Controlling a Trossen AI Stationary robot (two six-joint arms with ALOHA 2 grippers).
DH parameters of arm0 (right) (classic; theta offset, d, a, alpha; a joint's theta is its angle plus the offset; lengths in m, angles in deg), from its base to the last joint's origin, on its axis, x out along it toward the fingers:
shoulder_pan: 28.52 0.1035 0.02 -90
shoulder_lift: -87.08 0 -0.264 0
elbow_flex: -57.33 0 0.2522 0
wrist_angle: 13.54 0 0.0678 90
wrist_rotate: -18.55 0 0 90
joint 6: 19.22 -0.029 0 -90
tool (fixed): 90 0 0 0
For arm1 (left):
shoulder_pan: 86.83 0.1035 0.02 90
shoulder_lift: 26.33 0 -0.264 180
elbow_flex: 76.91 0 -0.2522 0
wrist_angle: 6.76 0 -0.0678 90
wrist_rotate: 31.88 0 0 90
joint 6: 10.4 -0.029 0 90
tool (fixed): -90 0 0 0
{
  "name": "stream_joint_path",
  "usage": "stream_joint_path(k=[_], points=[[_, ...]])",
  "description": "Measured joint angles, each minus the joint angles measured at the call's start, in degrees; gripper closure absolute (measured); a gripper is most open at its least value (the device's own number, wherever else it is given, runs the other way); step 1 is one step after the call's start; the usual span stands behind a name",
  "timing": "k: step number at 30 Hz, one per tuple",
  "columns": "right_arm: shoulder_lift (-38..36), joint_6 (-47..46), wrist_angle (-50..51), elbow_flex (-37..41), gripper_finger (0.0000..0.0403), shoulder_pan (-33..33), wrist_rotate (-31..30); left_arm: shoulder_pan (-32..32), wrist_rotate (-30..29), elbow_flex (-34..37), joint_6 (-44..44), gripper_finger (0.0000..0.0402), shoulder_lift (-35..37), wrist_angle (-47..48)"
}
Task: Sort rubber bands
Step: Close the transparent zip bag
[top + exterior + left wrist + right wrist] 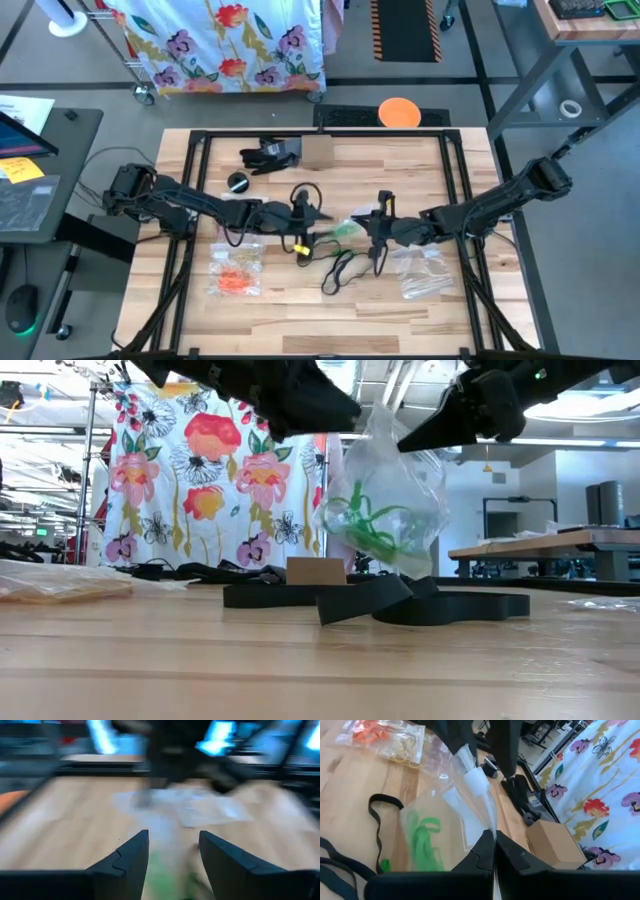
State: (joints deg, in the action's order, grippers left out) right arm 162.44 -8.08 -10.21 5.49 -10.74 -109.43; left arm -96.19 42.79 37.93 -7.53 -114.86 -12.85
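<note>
While the right gripper pinches one edge of a clear bag and holds it off the table at mid-table, we read this as the bagging step for the green bands, which sit bunched in the bag's lower part. Our left gripper is just beside the bag's other side, fingers parted around what looks like bag film and green; whether it grips the film or only brackets it we cannot tell. Orange and yellow bands lie in a second bag flat on the table's left side. Black straps rest under the hanging bag. Next, we judge, the mouth needs pressing shut along its seal, or spreading for more green, so both grippers must keep the thin film taut without tearing.
</note>
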Motion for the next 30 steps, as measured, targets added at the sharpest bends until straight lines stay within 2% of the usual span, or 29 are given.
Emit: stream_joint_path(k=[1,3,9,14,24,30], points=[[0.0,-0.5,-0.1,0.0,0.0403,-0.3,-0.1,0.0,3.0,0.0,-0.2,0.0233,0.0,-0.3],[0.0,-1.1,0.0,0.0,0.0403,-0.5,-0.2,-0.2,4.8,0.0,-0.1,0.0233,0.0,-1.1],[0.0,-2.3,-0.7,0.0,0.0403,-0.7,-0.1,0.0,2.7,0.0,2.0,0.0233,0.0,-1.7],[0.0,-2.2,-2.7,0.0,0.0403,-0.7,-0.1,0.0,-2.3,0.0,3.5,0.0233,0.0,-2.0],[0.0,-2.1,-2.7,0.0,0.0403,-0.7,-0.1,-0.1,1.7,0.0,4.5,0.0233,-0.8,-4.7],[0.0,-2.1,-3.0,0.0,0.0403,-0.7,-0.1,-0.1,1.4,-0.7,4.2,0.0233,-4.1,-7.8]])
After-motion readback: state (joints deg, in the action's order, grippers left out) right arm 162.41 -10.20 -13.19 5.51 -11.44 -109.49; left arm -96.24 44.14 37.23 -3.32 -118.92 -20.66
